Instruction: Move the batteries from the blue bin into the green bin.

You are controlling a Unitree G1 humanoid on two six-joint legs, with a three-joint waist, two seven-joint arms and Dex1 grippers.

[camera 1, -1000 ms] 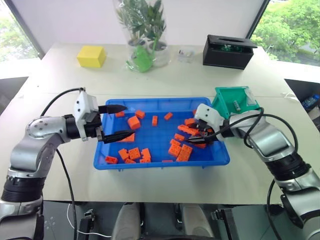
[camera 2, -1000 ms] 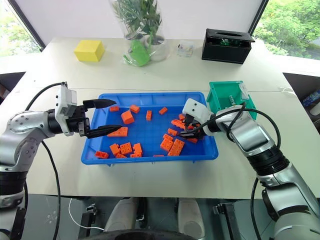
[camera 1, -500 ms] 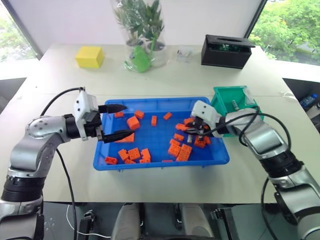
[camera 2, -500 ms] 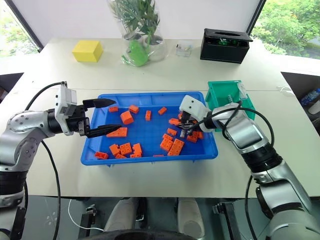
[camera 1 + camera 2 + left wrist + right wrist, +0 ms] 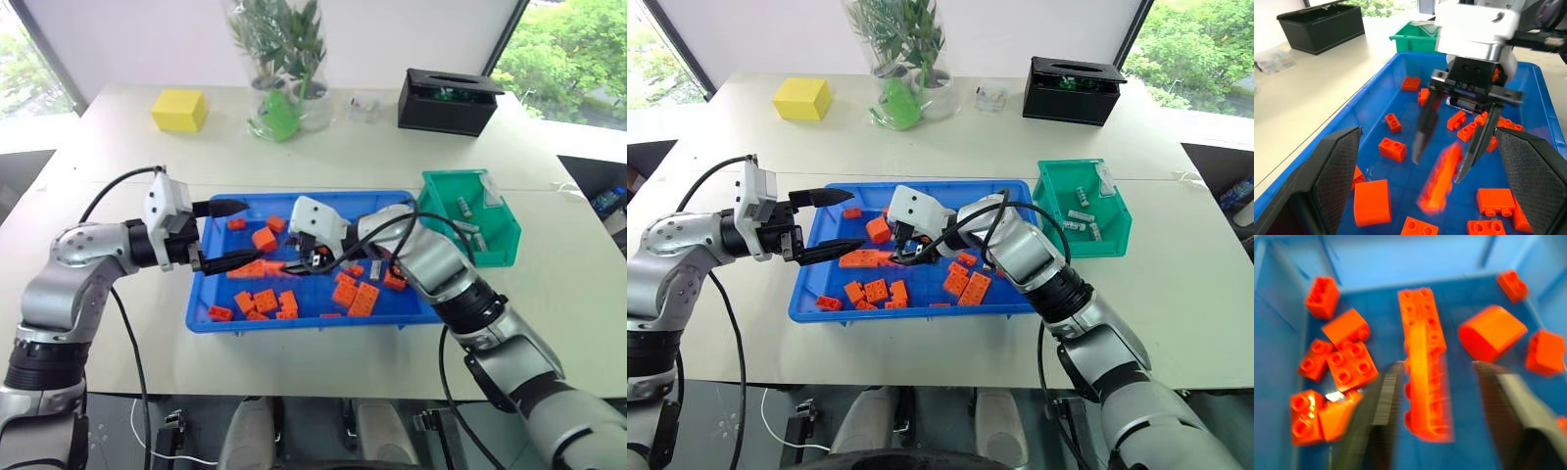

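Observation:
The blue bin [image 5: 402, 318] lies in the middle of the table with many orange bricks [image 5: 355, 297] scattered in it. Just right of it stands the green bin [image 5: 495, 250], where a few silvery batteries [image 5: 1074, 217] lie on the floor. My right gripper [image 5: 294, 262] reaches left over the blue bin's middle. Its fingers [image 5: 1508, 406] are open and straddle a long orange brick [image 5: 1422, 367]. My left gripper [image 5: 240, 233] hovers open and empty over the bin's left end. It faces the right gripper [image 5: 1439, 169] at close range.
At the back of the table stand a yellow block [image 5: 178, 110], a glass vase with a plant [image 5: 284, 69], a small clear packet [image 5: 365, 106] and a black box [image 5: 449, 100]. Black cables trail from both arms.
My right arm has swung left across the blue bin, from its right end near the green bin to its middle. The fingers closed midway and stand open now. The left arm has kept still.

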